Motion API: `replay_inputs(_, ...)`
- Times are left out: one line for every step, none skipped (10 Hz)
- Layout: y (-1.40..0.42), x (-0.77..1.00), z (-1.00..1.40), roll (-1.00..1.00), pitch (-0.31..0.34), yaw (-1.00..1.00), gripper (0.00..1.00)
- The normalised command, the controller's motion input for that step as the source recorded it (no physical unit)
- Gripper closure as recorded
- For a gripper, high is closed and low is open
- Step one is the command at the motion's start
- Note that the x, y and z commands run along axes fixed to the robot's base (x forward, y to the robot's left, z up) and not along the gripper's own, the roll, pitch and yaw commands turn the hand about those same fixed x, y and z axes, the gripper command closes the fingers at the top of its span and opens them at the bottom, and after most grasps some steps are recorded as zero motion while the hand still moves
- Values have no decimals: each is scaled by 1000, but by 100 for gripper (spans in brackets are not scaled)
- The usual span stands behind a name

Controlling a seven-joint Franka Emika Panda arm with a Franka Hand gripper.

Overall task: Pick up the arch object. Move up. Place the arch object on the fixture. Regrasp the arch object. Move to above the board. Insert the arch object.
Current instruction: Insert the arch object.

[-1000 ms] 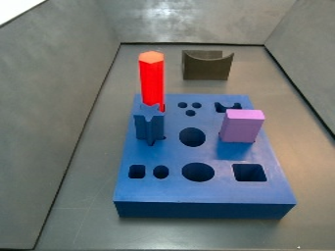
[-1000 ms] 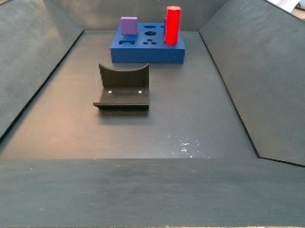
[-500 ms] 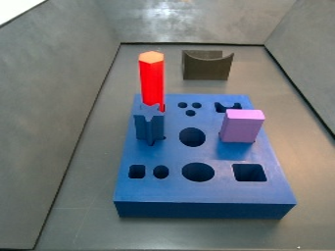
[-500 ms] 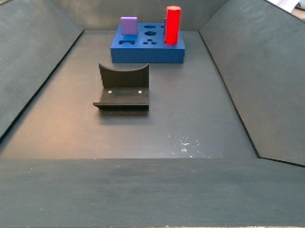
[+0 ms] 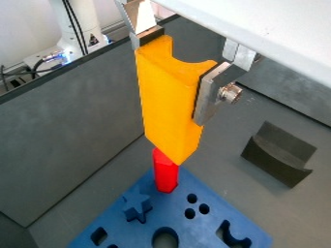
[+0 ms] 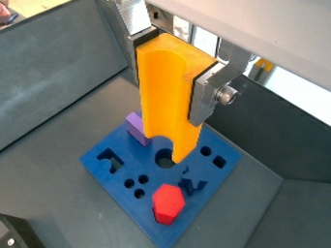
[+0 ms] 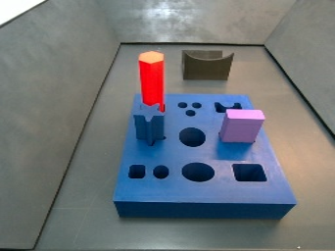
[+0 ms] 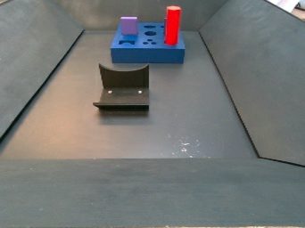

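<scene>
Yellow-orange arch object [image 5: 168, 97] clamped in tool [image 5: 175, 73] above board [image 6: 130, 174], red prism [image 6: 168, 203] below.

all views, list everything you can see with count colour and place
blue rectangular board: 1, blue, on the grey floor, shaped holes cut in its top
tall red hexagonal prism: 1, red, standing upright in the board
lilac block: 1, lilac, seated on the board
blue star-shaped block: 1, blue, on the board in front of the red prism
dark olive-brown fixture: 1, dark olive-brown, on the floor apart from the board
yellow-orange arch object: 1, yellow-orange, between the gripper's fingers, above the board in both wrist views; out of frame in both side views
gripper: 1, silver plate fingers, shut on the arch object, high over the board
</scene>
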Motion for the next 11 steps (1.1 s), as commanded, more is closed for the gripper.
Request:
replay_inputs(0, 1000, 49, 41, 51, 0, 100)
replay_inputs(0, 1000, 0, 57, 29, 0, 100)
replay_inputs(0, 1000, 0, 86, 24, 0, 100)
replay_inputs(14, 1000, -37, 106, 21, 0, 100)
replay_inputs(57, 1000, -126, 93, 17, 0, 100)
replay_inputs(63, 1000, -246, 54, 10, 0, 100)
replay_inputs(80, 1000, -423, 0, 3, 0, 100)
replay_inputs(54, 1000, -820, -87, 0, 0, 100)
replay_inputs(69, 1000, -886, -107, 0, 0, 100)
replay_inputs(89, 1000, -866, -91, 0, 0, 100)
replay_inputs(109, 1000, -783, -44, 0, 0, 100)
